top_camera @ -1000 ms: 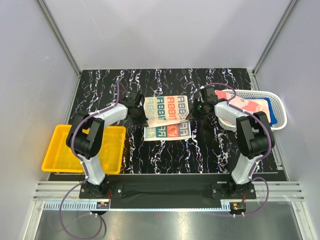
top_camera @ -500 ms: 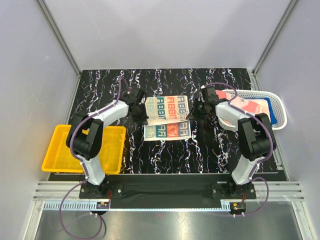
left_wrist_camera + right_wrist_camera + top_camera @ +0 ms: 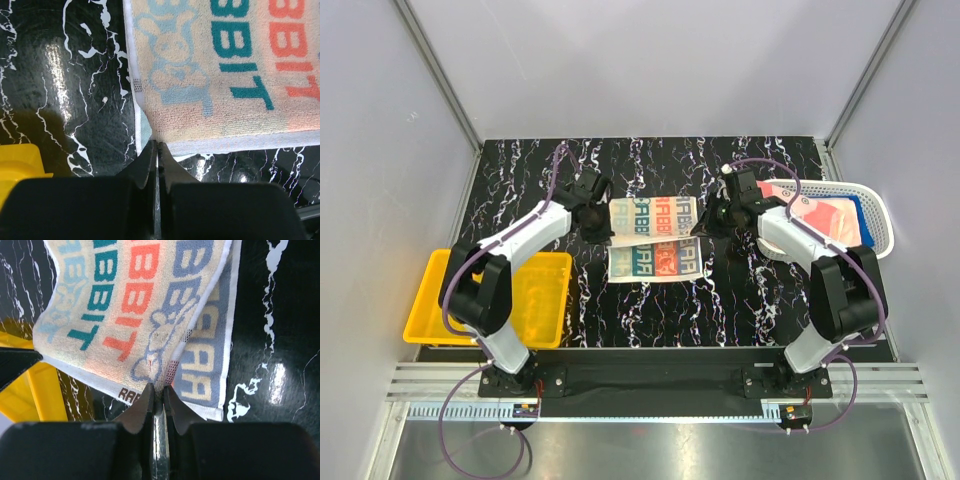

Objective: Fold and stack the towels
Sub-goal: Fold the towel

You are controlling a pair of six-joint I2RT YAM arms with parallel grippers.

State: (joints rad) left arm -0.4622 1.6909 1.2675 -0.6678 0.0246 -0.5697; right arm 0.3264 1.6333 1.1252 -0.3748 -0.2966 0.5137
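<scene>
Beige towel sits mid-table, between the two arms, on the black marbled table. It is part-folded. One half lies flat on the near side, and the other half is doubled over it on the far side, print up. The letters are teal, orange and blue, with a pale rabbit drawing at each end.

Left gripper has its fingers pinched tight on the left corner of the upper flap, right where the white hem turns, with no gap showing between them. Right gripper has its fingers narrow, nipping the right corner of the same flap just under the rabbit outline. The cloth is bunched between the tips. In the right wrist view the lower layer shows under the held flap, its back side with mirrored letters, and its edge pokes out to the right.

From the top view both grippers are level with each other at the flap's two ends, with the flap stretched between them.

White mesh basket is at the right edge of the table, behind the right arm. It holds a salmon towel with a blue towel beside it, and both are loose.

Yellow bin is at the left edge, partly hidden by the left arm, well apart from the beige towel.
</scene>
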